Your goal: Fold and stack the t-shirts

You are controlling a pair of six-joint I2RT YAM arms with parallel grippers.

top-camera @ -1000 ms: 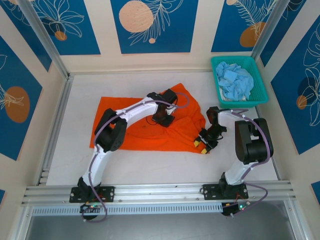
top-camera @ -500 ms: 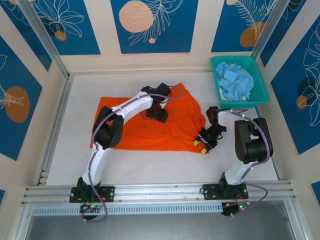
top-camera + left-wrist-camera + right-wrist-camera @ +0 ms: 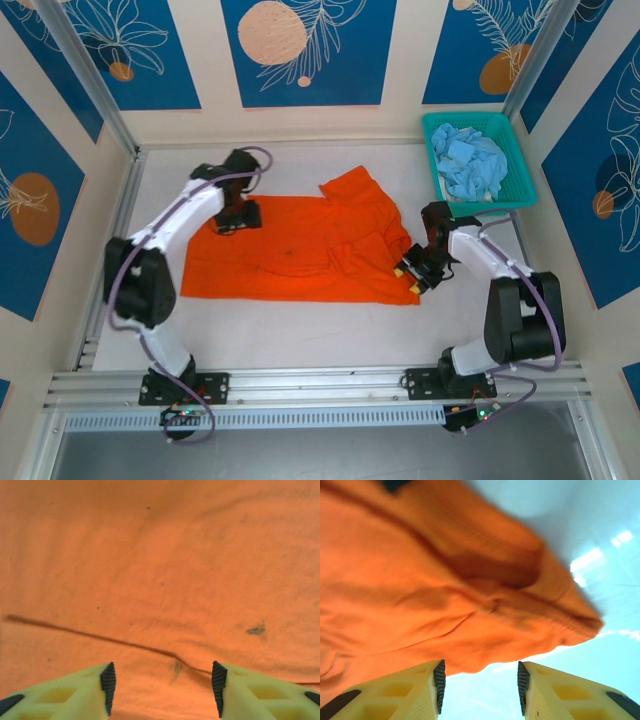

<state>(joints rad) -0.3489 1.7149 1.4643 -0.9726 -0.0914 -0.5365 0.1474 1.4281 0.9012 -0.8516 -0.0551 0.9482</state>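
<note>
Orange cloth t-shirt (image 3: 300,255) lies spread across the middle of the white bench (image 3: 300,330), its right side rumpled. Left claw (image 3: 160,680) hovers over the shirt's far-left corner, fingers apart with nothing between them. Right claw (image 3: 479,680) is at the shirt's near-right edge, also parted, over bare bench. Pale blue t-shirts (image 3: 472,160) are heaped in a teal mesh basket (image 3: 432,150) at the far-right corner.

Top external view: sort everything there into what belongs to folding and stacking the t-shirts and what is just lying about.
Belongs to the job:
- bright orange cloth t-shirt, spread out
- pale sky blue cloth t-shirts, crumpled in a heap

Just lying about:
- teal plastic mesh basket, holding the blue heap
- white table
</note>
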